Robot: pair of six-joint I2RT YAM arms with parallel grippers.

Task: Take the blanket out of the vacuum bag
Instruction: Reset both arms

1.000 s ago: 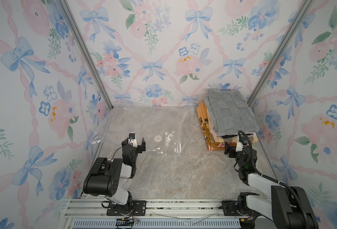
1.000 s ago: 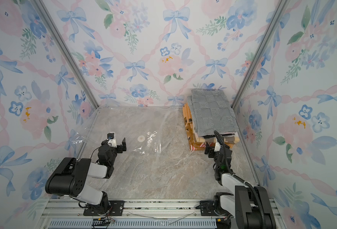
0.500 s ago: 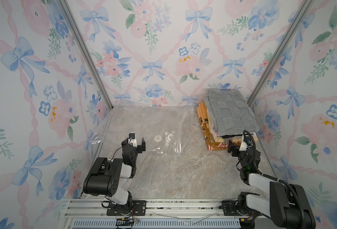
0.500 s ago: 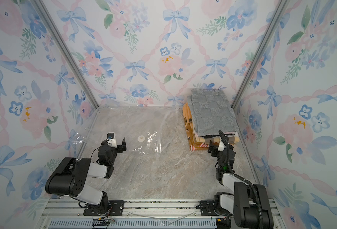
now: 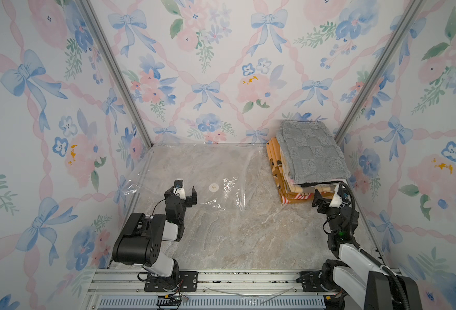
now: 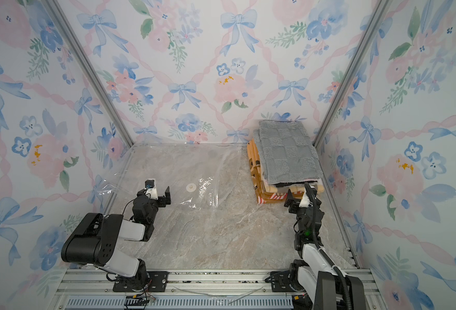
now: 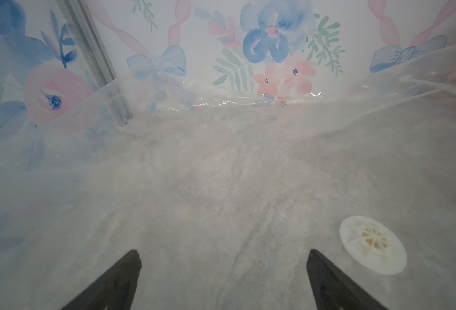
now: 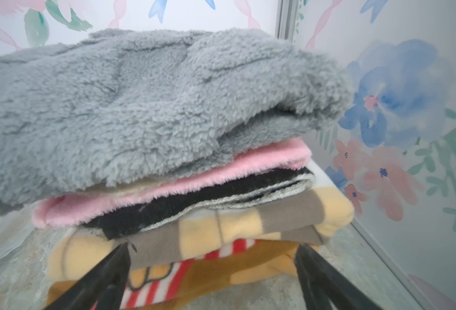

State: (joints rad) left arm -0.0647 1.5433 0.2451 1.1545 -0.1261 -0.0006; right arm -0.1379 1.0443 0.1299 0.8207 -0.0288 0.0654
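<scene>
Low and level, left hand (image 5: 181,192) gapes over vacuum bag (image 5: 194,166); right hand (image 8: 212,247) gapes toward blankets (image 5: 310,155).

bench (image 5: 221,241): marbled grey, in view now | vacuum bag (image 5: 194,171): flat and clear across far-left half, valve disc (image 5: 213,187) up | blanket stack (image 5: 310,158): folded, far-right corner, just beside bag

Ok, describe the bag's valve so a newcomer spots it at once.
A clear vacuum bag lies spread over the far left of the marble tabletop. On it, just right of the open left hand, sits the valve. It is the only small round white disc amid see-through film.
</scene>
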